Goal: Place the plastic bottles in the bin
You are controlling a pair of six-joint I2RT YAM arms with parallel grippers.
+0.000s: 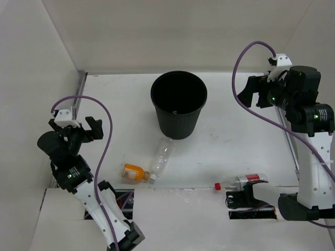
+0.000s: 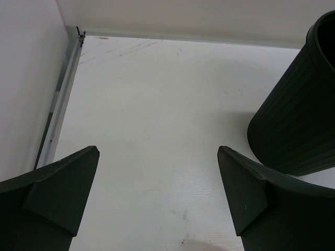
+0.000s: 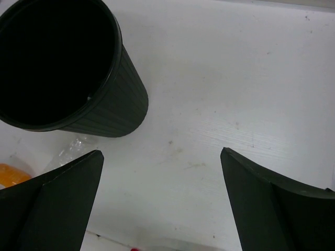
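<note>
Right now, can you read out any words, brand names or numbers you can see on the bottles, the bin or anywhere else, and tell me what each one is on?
No text can be read in any view.
The red label on the red-capped bottle: too small and blurred to read.
On the orange bottle, the clear bottle and the bin: no print visible.

The bin (image 1: 179,125) stands upright on the counter (image 1: 235,141), centred and toward the back. All 3 bottles lie on their sides in front of it. The middle bottle (image 1: 161,158) lies just before the bin's base, slanting toward the near left. The left bottle (image 1: 133,172) lies just beside its near end. The right bottle (image 1: 245,182) lies well apart, at the counter's front edge.
</note>
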